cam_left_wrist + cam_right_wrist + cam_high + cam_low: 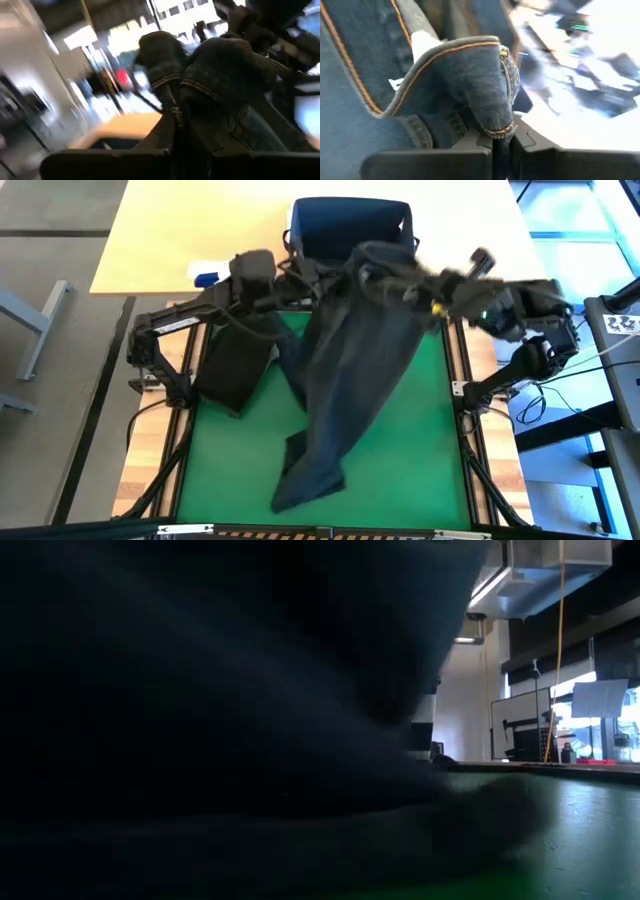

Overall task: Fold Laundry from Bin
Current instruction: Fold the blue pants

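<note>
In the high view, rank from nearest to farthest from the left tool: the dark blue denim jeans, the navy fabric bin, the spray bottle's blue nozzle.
1. Dark blue denim jeans: held in the left tool.
2. Navy fabric bin: just beyond, on the wooden table.
3. Blue nozzle of the spray bottle: farther out, behind the left wrist.

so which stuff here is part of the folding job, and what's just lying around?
In the job: jeans, held up by both grippers, left and right; bin; black garment on the green mat.
Lying about: spray bottle on the wooden table.
</note>
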Robot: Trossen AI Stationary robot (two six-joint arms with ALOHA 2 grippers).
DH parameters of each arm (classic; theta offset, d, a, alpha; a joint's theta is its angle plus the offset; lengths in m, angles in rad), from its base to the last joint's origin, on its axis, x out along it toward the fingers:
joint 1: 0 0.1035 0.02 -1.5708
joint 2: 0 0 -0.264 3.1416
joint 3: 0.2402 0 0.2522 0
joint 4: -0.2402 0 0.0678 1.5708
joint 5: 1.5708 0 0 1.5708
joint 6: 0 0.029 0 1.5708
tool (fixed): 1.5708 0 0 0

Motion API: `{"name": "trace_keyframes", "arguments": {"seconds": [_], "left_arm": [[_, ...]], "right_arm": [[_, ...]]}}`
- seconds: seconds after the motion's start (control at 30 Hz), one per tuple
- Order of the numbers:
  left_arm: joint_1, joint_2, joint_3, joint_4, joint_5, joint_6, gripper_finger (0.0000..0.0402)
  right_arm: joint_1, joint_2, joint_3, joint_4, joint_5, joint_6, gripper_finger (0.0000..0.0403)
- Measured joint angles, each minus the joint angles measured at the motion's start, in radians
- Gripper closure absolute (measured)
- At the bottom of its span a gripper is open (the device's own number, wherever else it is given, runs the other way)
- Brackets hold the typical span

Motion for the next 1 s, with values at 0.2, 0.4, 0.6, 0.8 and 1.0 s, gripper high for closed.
{"name": "trace_keyframes", "arguments": {"seconds": [0.2, 0.4, 0.6, 0.8, 1.0], "left_arm": [[0.124, 0.012, -0.076, 0.475, 0.225, 0.092, 0.0381], [0.136, 0.016, -0.014, 0.710, 0.428, 0.040, 0.0381], [0.059, 0.016, 0.110, 0.703, 0.540, -0.094, 0.0381], [-0.073, 0.015, 0.195, 0.661, 0.605, -0.236, 0.0381], [-0.125, -0.004, 0.220, 0.300, 0.497, -0.154, 0.0381]], "right_arm": [[-0.193, -0.003, 0.001, 0.201, 0.091, -0.260, 0.0393], [-0.193, -0.047, 0.005, 0.686, 0.017, -0.611, 0.0391], [-0.015, -0.070, 0.022, 1.038, -0.158, -0.834, 0.0391], [0.185, -0.069, 0.026, 1.146, -0.261, -0.835, 0.0394], [0.274, -0.072, 0.028, 0.938, -0.006, -0.765, 0.0390]]}}
